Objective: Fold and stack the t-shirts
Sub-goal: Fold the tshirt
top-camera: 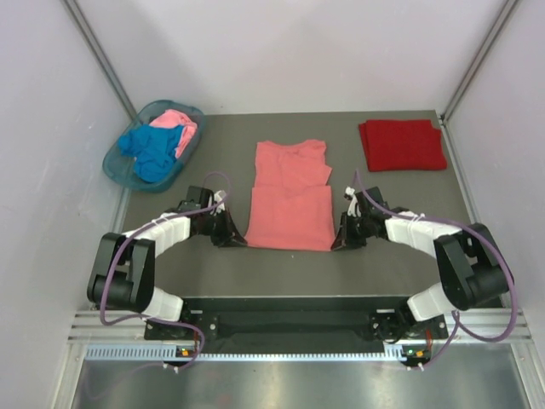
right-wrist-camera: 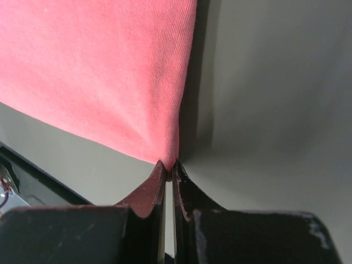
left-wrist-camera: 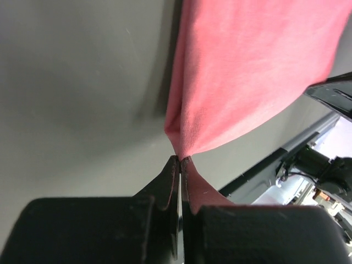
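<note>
Shirts from above: salmon shirt (top-camera: 291, 198) mid-table, lengthwise near to far. Basket (top-camera: 117, 167) holds blue shirt (top-camera: 153, 153), pink shirt (top-camera: 181, 126); red shirt (top-camera: 402, 145) folded far right. Left wrist: left gripper (left-wrist-camera: 180, 159) pinches its hem corner. Right wrist: right gripper (right-wrist-camera: 168, 164) likewise.

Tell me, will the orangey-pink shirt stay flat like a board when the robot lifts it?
Probably not. The salmon shirt bunches into soft folds where the left gripper and right gripper pinch its near corners, so it would likely sag between them. It looks thin, so probably light. Its ribbed weave seems matte, so it likely won't slip out.
</note>
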Controlling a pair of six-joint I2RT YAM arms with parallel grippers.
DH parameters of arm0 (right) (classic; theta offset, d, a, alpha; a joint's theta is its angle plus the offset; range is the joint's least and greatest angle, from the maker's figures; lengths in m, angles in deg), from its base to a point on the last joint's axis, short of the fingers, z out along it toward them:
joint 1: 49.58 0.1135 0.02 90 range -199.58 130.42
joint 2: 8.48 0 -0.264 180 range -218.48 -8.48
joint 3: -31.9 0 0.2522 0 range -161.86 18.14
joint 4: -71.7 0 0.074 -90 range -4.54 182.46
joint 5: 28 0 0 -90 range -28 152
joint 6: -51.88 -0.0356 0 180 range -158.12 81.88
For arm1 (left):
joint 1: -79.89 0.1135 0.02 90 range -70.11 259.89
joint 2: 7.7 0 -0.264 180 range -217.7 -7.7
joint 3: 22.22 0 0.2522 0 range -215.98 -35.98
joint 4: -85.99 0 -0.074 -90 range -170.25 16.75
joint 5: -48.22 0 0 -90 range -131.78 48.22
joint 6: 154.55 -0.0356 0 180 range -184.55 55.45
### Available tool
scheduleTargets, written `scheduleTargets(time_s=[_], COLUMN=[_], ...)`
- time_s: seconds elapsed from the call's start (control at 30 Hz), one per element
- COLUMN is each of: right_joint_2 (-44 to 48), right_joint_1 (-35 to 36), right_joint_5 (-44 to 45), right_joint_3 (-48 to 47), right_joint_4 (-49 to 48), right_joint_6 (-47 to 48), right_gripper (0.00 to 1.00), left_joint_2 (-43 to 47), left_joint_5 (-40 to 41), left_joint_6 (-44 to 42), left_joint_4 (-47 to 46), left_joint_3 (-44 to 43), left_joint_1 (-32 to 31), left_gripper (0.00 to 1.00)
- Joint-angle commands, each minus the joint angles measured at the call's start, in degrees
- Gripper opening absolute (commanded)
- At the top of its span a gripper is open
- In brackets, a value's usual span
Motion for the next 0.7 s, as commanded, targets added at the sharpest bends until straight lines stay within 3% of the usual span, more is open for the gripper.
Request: scheduleTargets(time_s=[0.0,0.3,0.4,0.53,0.67], right_joint_2=[3.93,9.11,9.65,9.65,9.91], right_joint_1=[0.78,1.4,1.4,1.4,1.4], right_joint_5=[4.9,5.25,4.82,4.73,3.15], right_joint_3=[2.61,4.29,3.85,4.03,5.25], right_joint_4=[1.02,0.67,0.67,1.2,-1.17], right_joint_6=[-2.18,-3.5,-3.25,-4.21,-5.61], right_gripper=[0.0,0.01,0.24,0.35,0.37], left_joint_2=[3.47,4.18,3.04,1.9,1.81], left_joint_5=[0.43,3.51,2.89,2.45,2.98], left_joint_6=[-0.44,-2.02,-2.2,-2.46,-2.55], left_joint_4=[2.12,5.29,5.2,5.2,5.2], left_joint_3=[0.86,-0.54,-0.98,-0.81,-0.72], left_joint_1=[0.43,0.35,0.35,0.17,-0.53], left_gripper=[0.0,0.0,0.0,0.0,0.0])
